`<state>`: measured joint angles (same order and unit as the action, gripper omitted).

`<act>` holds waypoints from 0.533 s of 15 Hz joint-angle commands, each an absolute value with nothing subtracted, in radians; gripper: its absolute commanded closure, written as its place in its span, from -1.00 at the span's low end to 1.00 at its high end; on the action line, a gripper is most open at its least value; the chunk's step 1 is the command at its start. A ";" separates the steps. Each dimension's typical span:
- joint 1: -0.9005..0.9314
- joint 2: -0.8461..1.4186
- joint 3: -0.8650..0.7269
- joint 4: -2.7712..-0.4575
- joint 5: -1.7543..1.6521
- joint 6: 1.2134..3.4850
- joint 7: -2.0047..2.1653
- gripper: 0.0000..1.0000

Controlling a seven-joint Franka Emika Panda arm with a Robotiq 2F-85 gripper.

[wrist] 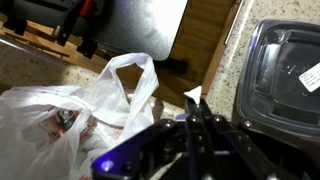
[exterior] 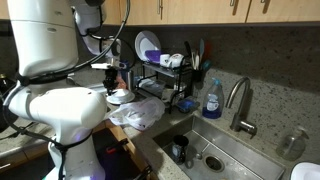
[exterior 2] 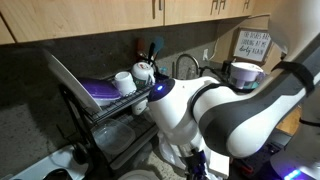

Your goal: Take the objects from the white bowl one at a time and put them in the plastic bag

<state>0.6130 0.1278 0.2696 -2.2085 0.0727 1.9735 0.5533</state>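
**Claw shut above the counter, bag right next to it**

Wrist view: the dark two-finger claw is seen closed, fingers pressed together w/ no gap. A tiny pale bit is visible at the tips, but what it is, or whether it's actually pinched, can't be told.

The thin, translucent whitish plastic bag is spread out crumpled on the speckled stone counter, just beside the claw tips, w/ a handle loop raised toward the middle of the pic. Something dark/reddish is showing through the film, too blurry to ID. On the other side of the claw, a black plastic tray w/ a clear lid is parked on the counter.

In an exterior view the plastic bag is found close to the corner of the steel sink, in front of the black wire dish rack. What looks like the small round white bowl is set just beside the bag, on the side away from the sink, roughly under the claw. It's small and dim tho, so contents can't be made out.

The remaining exterior view is mostly blocked by the white robot arm.
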 commanded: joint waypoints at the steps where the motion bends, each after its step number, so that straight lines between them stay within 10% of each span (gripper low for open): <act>1: 0.573 0.120 0.312 -2.217 0.068 1.976 0.560 0.90; 8: 0.557 0.115 0.319 -2.218 0.074 1.978 0.553 0.98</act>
<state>0.5969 0.1131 0.2889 -2.2236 0.0712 1.9804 0.5567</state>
